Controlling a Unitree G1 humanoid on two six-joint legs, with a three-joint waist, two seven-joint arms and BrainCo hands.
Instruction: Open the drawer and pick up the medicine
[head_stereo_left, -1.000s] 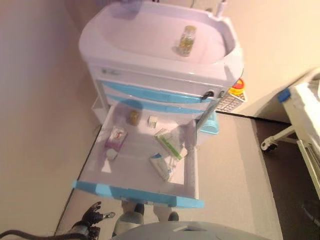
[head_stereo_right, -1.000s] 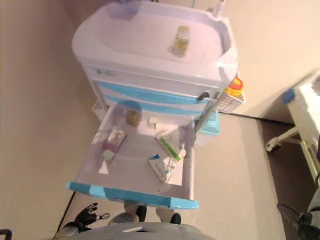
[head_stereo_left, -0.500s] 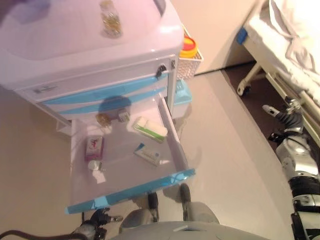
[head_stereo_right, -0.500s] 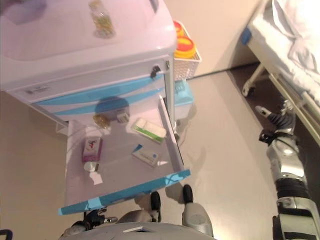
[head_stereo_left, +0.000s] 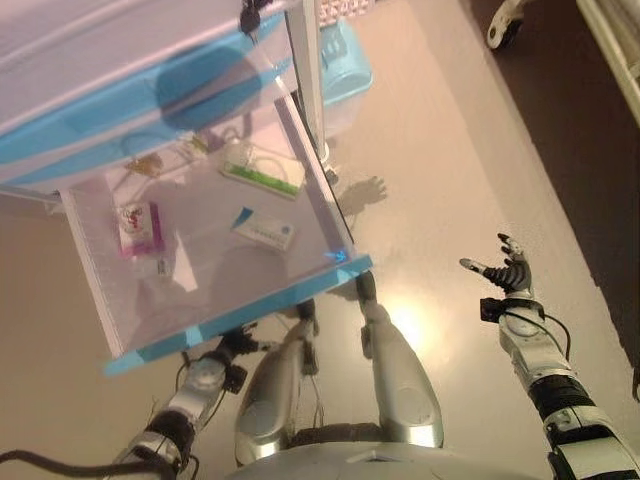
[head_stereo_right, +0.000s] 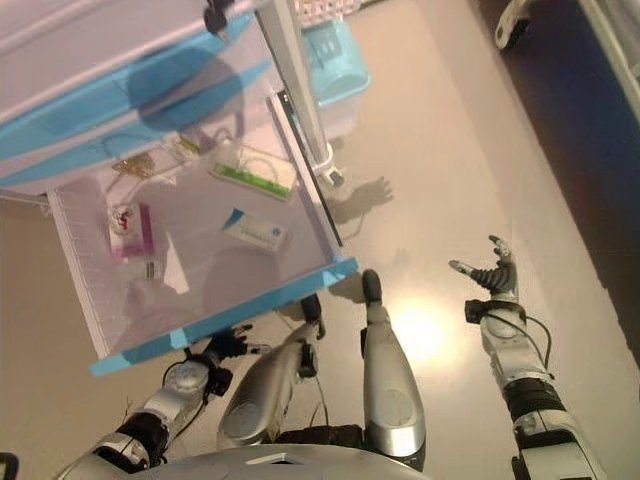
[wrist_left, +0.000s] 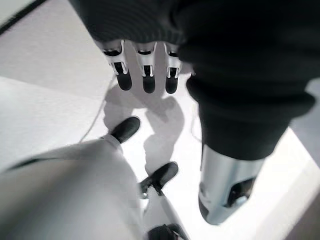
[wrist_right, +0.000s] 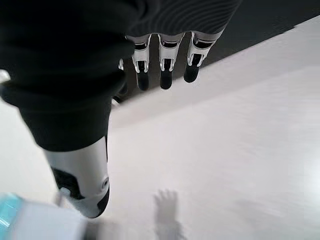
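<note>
The cart's drawer (head_stereo_left: 240, 316) with its blue front edge stands pulled out. Inside lie a pink box (head_stereo_left: 138, 228), a white-and-blue box (head_stereo_left: 264, 231), a green-and-white box (head_stereo_left: 262, 167) and a small vial (head_stereo_left: 160, 266). My left hand (head_stereo_left: 235, 346) hangs low under the drawer's front edge, fingers (wrist_left: 144, 76) straight and holding nothing. My right hand (head_stereo_left: 505, 276) is raised over the floor well to the right of the drawer, open and empty, its fingers (wrist_right: 164, 70) straight.
The cart's closed blue drawer fronts (head_stereo_left: 90, 110) sit above the open drawer. A light blue bin (head_stereo_left: 345, 62) stands on the floor beside the cart. A bed's wheel (head_stereo_left: 505, 20) shows at the far right, on dark flooring.
The camera has swung down, so the cart top has left the picture. The drawer stays open. My right hand still shows open over the floor on the right.
</note>
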